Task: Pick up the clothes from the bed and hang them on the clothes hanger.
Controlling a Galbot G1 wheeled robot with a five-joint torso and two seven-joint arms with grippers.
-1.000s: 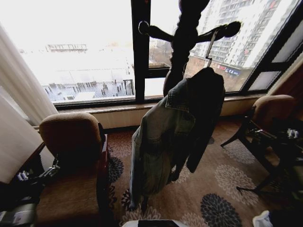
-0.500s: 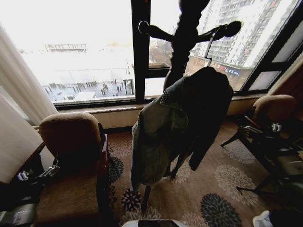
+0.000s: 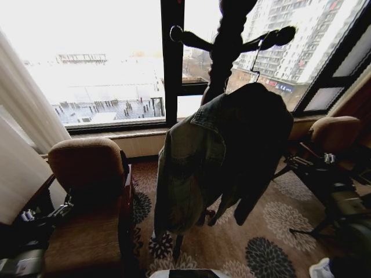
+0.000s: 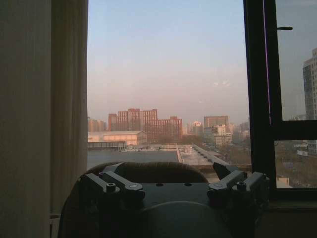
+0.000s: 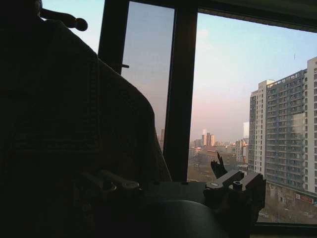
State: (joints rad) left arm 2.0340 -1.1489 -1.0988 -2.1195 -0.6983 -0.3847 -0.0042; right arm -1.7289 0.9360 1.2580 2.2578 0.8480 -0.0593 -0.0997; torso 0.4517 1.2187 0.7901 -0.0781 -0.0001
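Note:
The faded denim clothes (image 3: 200, 168) hang from a dark coat stand (image 3: 226, 40) in front of the window. The clothes hanger is inside the jacket's shoulders, and just its thin hook (image 3: 255, 57) shows, caught over a stand arm. My right gripper (image 3: 326, 157) is low at the right, apart from the jacket. In the right wrist view it (image 5: 163, 176) is open and holds nothing, with the dark jacket (image 5: 64, 114) close alongside. My left gripper (image 3: 26, 219) rests low at the left and is open (image 4: 166, 172), facing a chair back. The bed is out of view.
A brown armchair (image 3: 87, 174) stands at the left beside a pale curtain (image 3: 23, 133). A second armchair (image 3: 333, 134) and a dark table frame (image 3: 324, 191) stand at the right. Patterned carpet (image 3: 255, 243) lies around the stand's foot, with the window sill behind.
The hanging jacket has swung and turned, its body spreading wider and its hem drifting left. My right gripper has shifted a little to the left. The left arm has stayed put.

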